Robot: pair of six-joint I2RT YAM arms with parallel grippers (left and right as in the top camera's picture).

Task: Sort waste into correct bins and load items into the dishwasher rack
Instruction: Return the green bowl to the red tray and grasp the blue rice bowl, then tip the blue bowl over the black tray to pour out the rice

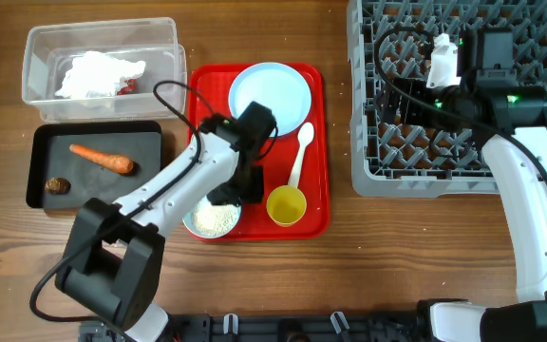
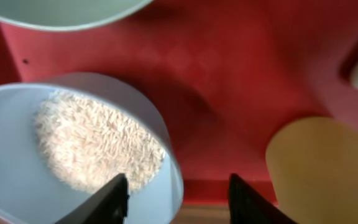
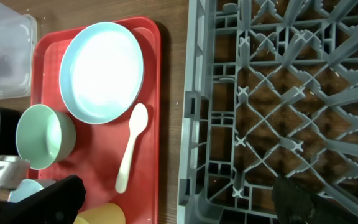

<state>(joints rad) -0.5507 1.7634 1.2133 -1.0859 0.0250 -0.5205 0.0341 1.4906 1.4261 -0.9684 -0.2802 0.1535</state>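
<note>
On my right wrist feed, the grey rack point(image 3: 194, 118) fills the right side. Left of it, the red tray point(image 3: 151, 174) carries the blue plate point(image 3: 101, 71), a mint bowl point(image 3: 42, 137) and the white spoon point(image 3: 131, 146).

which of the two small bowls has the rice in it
The pale blue bowl beside the yellow cup: white grains cover its bottom. The mint green bowl is empty.

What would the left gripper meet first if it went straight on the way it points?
Most likely the near rim of the rice bowl: the left gripper straddles it, jaws open, one finger inside the bowl, the other over the red tray. Depth is unclear.
</note>
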